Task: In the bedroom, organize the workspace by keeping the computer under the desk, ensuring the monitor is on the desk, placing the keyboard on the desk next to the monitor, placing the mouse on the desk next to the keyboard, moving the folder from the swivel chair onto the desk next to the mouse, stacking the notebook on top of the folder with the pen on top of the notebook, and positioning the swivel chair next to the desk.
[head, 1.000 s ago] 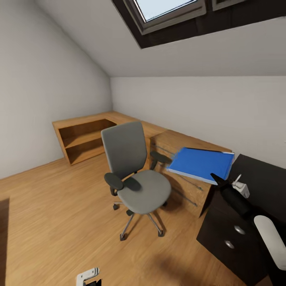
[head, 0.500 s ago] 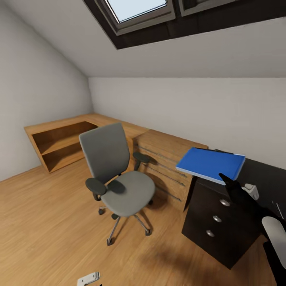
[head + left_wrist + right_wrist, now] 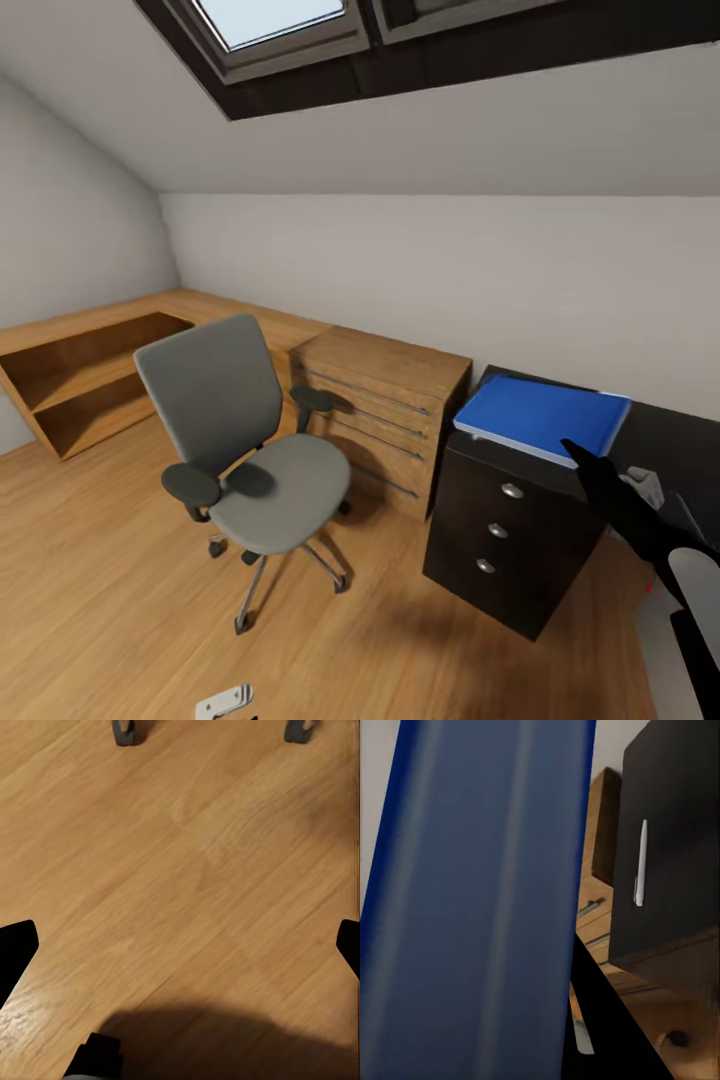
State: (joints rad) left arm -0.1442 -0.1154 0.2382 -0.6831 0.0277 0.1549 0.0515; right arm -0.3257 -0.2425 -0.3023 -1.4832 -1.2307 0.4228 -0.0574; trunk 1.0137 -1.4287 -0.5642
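At the robot's own right, the right hand [image 3: 585, 462] is clenched on the near edge of the folder [image 3: 542, 416], holding the blue sheet above the drawer end of the black surface [image 3: 680, 440]. In the right wrist view the folder [image 3: 480, 892] looms close, and beyond it a pen [image 3: 640, 862] lies on the dark surface [image 3: 675, 832]. The left hand [image 3: 180, 952] hangs released over the wooden floor [image 3: 187, 870], fingers spread wide. Left of the surface stands the swivel chair [image 3: 240, 440], well apart from it, with a light wooden dresser [image 3: 385, 405] between them against the wall.
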